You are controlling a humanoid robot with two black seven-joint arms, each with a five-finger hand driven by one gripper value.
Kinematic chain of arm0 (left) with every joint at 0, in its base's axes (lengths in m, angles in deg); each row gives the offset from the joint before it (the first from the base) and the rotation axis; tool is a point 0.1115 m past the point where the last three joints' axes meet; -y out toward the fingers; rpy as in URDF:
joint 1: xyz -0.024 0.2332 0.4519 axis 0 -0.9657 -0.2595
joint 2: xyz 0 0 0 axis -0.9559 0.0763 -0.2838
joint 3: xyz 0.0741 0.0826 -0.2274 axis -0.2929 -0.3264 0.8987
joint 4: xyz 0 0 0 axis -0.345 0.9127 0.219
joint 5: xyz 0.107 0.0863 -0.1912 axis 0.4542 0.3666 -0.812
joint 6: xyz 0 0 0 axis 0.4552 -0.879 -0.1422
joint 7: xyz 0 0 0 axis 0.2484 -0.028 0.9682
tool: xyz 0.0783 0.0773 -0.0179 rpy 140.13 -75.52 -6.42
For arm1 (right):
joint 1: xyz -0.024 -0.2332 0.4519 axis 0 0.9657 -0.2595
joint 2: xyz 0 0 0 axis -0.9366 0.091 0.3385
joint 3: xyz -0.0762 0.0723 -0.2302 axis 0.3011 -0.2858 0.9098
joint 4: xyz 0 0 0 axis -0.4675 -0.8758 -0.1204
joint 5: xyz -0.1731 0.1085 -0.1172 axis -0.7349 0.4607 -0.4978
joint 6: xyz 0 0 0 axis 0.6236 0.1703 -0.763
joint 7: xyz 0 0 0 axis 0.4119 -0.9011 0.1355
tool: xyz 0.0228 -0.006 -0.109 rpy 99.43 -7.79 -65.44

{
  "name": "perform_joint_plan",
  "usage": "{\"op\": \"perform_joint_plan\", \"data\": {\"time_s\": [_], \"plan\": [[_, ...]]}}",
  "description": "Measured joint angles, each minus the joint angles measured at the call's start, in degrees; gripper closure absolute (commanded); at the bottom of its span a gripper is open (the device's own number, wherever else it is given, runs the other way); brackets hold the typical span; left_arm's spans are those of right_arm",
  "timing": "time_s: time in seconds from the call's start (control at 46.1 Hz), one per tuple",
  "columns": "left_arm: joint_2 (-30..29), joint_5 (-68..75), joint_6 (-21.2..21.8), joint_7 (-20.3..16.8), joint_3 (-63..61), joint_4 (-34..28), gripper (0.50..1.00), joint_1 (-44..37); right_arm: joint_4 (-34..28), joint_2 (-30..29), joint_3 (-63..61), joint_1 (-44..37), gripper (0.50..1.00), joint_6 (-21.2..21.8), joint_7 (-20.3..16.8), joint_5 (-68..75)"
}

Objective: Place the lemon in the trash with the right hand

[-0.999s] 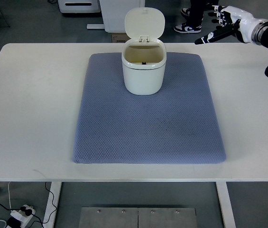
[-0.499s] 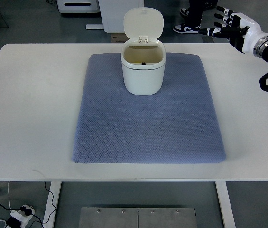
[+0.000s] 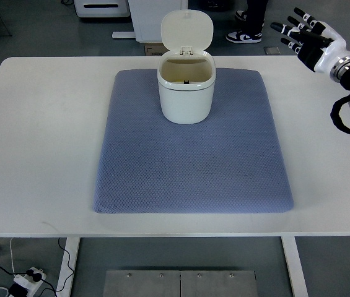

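Observation:
A white trash bin [image 3: 186,86] stands upright at the back middle of a blue-grey mat [image 3: 193,151], its lid flipped open toward the far side. I see no lemon on the table; the bin's inside is dim and shows only a small dark mark. My right hand [image 3: 301,38] is in the air at the table's far right corner, well right of the bin, fingers spread and holding nothing. The left arm is out of view.
The white table [image 3: 38,142] has bare surface left and right of the mat. Beyond the far edge a person's legs and sneakers [image 3: 244,36] stand on the floor beside a white cabinet [image 3: 153,15].
My right hand has drawn back to the right and slightly up, away from the bin, and it has turned so that its spread fingers point more up and to the left.

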Motion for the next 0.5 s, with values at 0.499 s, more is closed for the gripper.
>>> {"op": "perform_joint_plan", "data": {"time_s": [0.499], "plan": [[0.0, 0.0, 0.0, 0.0, 0.0, 0.0, 0.500, 0.0, 0.3, -9.4, -16.1, 9.4, 0.500, 0.2, 0.1, 0.0]]}}
